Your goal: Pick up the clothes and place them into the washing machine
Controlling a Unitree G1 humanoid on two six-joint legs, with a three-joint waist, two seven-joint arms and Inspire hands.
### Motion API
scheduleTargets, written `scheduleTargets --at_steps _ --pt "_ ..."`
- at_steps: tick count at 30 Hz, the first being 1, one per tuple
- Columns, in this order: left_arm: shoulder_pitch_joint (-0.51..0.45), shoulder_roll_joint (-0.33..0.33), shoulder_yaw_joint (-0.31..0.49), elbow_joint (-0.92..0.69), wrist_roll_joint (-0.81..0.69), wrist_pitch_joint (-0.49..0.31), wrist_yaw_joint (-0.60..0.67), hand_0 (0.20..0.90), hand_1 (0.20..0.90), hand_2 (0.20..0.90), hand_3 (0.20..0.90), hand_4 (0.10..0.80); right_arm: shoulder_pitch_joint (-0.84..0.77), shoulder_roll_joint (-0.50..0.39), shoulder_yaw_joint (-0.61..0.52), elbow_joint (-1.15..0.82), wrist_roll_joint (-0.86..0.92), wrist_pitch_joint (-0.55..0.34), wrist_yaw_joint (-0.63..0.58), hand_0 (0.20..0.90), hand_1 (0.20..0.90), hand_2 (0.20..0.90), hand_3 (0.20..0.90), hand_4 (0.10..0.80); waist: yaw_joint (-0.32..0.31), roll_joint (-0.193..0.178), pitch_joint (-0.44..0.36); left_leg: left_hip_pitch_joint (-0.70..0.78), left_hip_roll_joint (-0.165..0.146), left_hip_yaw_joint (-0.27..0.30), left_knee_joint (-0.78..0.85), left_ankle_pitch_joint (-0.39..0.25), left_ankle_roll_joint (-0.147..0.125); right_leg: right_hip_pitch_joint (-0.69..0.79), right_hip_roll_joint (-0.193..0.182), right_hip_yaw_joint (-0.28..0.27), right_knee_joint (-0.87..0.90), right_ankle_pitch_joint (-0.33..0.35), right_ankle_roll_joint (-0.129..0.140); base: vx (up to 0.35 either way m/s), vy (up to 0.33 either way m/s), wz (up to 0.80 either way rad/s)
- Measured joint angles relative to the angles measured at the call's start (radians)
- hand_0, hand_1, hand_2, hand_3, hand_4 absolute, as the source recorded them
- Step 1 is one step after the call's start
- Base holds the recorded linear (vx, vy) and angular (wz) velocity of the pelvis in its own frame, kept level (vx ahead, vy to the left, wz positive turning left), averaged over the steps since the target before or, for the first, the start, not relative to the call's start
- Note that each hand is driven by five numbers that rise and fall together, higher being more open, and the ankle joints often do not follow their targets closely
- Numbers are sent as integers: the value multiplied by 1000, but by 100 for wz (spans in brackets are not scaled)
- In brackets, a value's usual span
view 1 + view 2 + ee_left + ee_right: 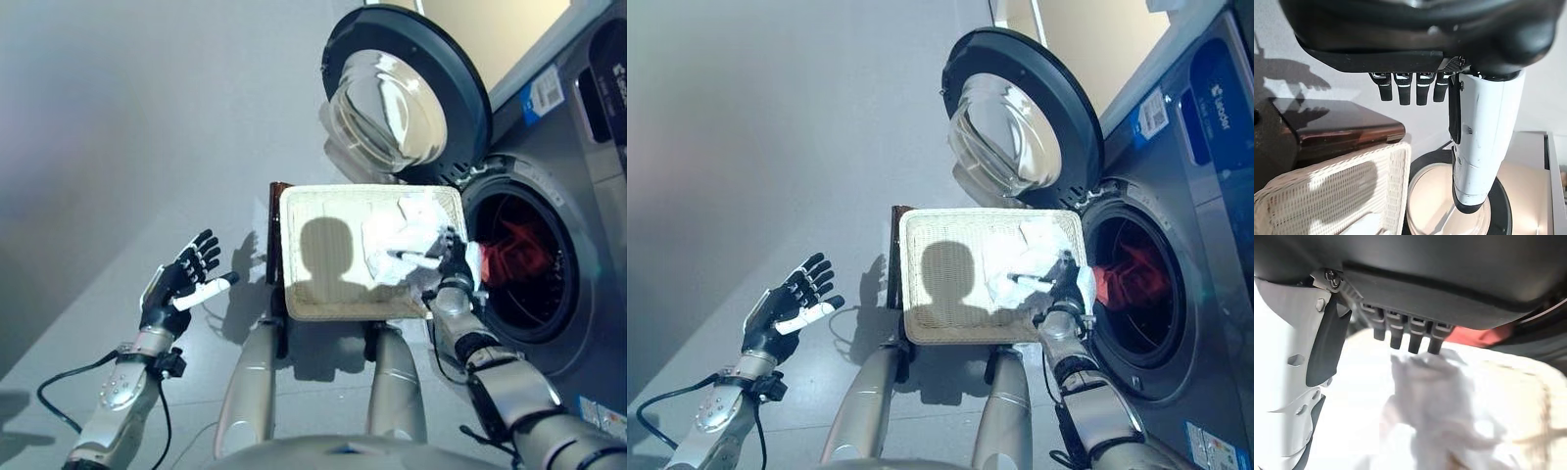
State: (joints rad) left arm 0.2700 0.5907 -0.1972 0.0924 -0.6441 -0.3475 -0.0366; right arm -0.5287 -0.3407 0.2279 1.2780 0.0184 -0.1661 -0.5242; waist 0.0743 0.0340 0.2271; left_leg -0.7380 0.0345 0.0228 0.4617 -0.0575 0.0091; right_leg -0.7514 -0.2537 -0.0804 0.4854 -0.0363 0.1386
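Right robot hand (453,266) open on one white cloth (404,243) in one wicker basket (323,284); left robot hand (181,279) open, empty. One red garment (509,250) inside one washing machine (549,196), door (402,93) open.

left arm: low at left, forearm raised | left hand (179,282): held up in open air, palm showing, fingers straight and spread, white-covered thumb out to the right | right arm: comes in from lower right, reaches far | right hand (453,264): fingers straight and spread, thumb pointing left
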Motion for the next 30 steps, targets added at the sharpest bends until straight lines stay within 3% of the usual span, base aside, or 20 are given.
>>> scheduleTargets --at_steps 13,23,30 --pt "-17 -7 6 6 10 0 3 900 900 900 900 800 -19 6 16 41 -73 37 -3 900 900 900 900 800 21 2 5 34 -10 -18 -7 0 -1 41 -9 -15 0 -12 -7 15 3 3" --pt "0 -10 67 -16 21 1 15 900 900 900 900 800 -66 -1 27 53 -154 68 -25 900 900 900 900 800 23 -2 19 -130 2 -21 232 -105 10 -94 -14 13 180 -77 7 -2 5 -2" --pt "41 -10 87 -22 21 4 16 900 900 900 900 800 -67 -18 36 49 -209 102 -67 900 900 900 900 800 22 -3 22 -187 3 -20 284 -114 14 -147 -24 14 225 -100 14 -12 9 0"
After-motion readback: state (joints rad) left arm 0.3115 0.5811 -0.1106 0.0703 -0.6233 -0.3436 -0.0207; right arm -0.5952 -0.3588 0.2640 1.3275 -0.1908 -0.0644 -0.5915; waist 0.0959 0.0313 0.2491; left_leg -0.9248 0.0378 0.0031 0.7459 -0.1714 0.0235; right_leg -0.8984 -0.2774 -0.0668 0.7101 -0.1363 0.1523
